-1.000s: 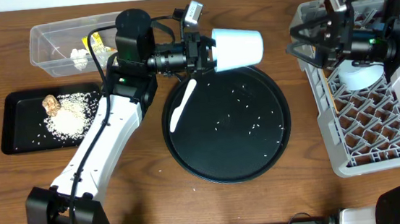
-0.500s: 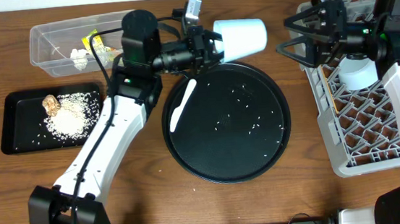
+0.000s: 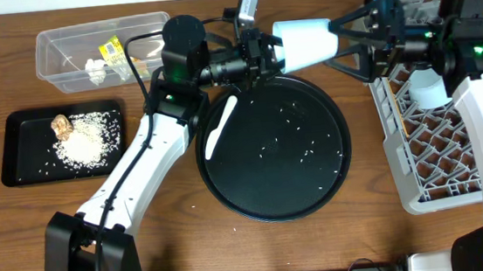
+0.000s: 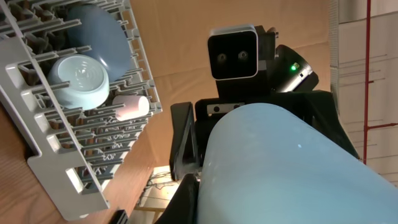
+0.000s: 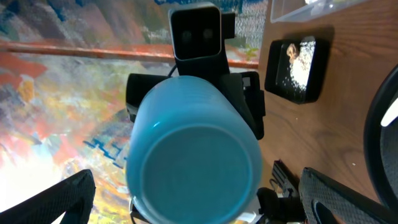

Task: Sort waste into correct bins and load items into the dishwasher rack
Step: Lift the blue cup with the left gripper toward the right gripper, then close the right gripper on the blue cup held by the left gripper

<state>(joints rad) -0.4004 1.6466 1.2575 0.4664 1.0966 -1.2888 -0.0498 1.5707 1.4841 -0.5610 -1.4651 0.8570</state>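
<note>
The left jaws are clenching the light-blue cup [image 3: 306,44] at its mouth end and holding it on its side, in the air just over the far rim of the round black tray [image 3: 229,189]. The right jaws are standing wide apart around the cup's base, also beyond that rim; I cannot tell if they touch it.

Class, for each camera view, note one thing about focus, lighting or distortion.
Overhead: evenly lit and sharp throughout. Left wrist: the light-blue cup looms huge and featureless in the foreground, while the dishwasher rack behind is crisp. Right wrist: the cup's base fills the middle, with wide-angle stretch toward the edges.
</note>
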